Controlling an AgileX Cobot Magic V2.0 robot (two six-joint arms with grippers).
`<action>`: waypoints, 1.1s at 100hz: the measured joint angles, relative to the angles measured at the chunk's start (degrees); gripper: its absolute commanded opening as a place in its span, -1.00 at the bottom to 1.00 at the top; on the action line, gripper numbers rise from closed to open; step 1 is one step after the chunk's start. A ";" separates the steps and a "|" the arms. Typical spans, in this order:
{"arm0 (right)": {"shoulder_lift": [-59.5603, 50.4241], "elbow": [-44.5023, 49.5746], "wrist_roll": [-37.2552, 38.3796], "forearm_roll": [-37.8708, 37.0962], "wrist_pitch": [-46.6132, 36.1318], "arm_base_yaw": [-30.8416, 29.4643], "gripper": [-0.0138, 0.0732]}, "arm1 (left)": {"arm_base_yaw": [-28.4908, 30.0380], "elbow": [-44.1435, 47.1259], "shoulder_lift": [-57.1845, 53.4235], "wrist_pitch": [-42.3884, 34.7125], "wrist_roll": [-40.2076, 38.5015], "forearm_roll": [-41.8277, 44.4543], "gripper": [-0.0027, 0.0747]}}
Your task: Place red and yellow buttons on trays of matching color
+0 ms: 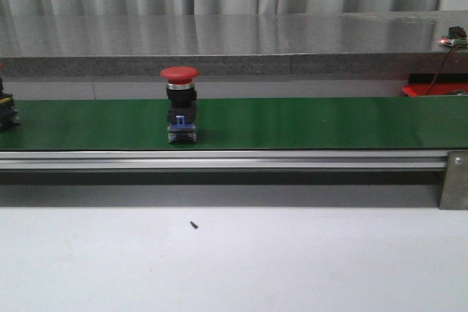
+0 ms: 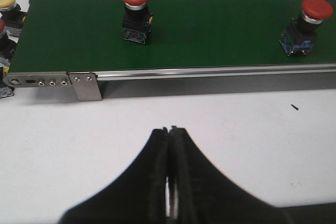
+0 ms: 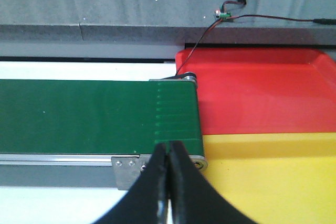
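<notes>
Task looked barely started: red tray (image 3: pixel 262 90) and yellow tray (image 3: pixel 273 177) both bare where visible. 2 red buttons (image 2: pixel 135 11) (image 2: pixel 307 24) stood upright on the green belt (image 2: pixel 210 35), more waited off its end (yellow button (image 2: pixel 7 1) among them). Left claw (image 2: pixel 170 171) and right claw (image 3: pixel 168 182) were clenched, holding nothing.

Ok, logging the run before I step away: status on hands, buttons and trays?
Left hand shut, empty. Right hand shut, empty. Two red buttons upright on the belt. Red tray, yellow tray bare; nothing blocking.
</notes>
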 measured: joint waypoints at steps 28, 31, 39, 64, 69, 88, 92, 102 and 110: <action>22.06 -17.80 0.00 0.22 9.05 0.00 -0.84 | 0.00 0.00 0.00 0.00 0.00 -0.12 -0.98; 24.24 -19.45 0.00 0.22 10.01 0.00 -0.83 | 0.00 0.00 0.00 0.00 0.00 -0.12 -0.98; 28.87 -23.61 -0.76 0.30 12.31 0.89 -0.77 | 0.00 0.00 0.00 0.00 0.00 -0.12 -0.98; 42.05 -33.46 -2.90 0.46 16.86 10.23 0.30 | 0.00 0.00 0.00 0.02 0.00 -0.12 -0.98; 44.50 -35.27 -3.02 0.55 17.78 12.57 0.45 | 0.00 0.00 0.00 0.02 0.00 -0.12 -0.98; 54.11 -44.43 -3.25 2.33 23.20 20.87 0.53 | 0.00 0.00 0.00 0.02 0.00 -0.12 -0.98; 56.36 -46.28 -3.29 2.88 24.59 22.09 0.53 | 0.00 0.00 0.00 0.02 0.00 -0.12 -0.98; 61.67 -51.94 -3.54 4.23 29.06 25.36 0.53 | 0.00 0.00 0.00 0.02 0.00 -0.12 -0.98; 65.55 -55.79 -4.45 4.78 32.10 27.44 0.53 | 0.00 0.00 0.00 0.02 0.00 -0.12 -0.98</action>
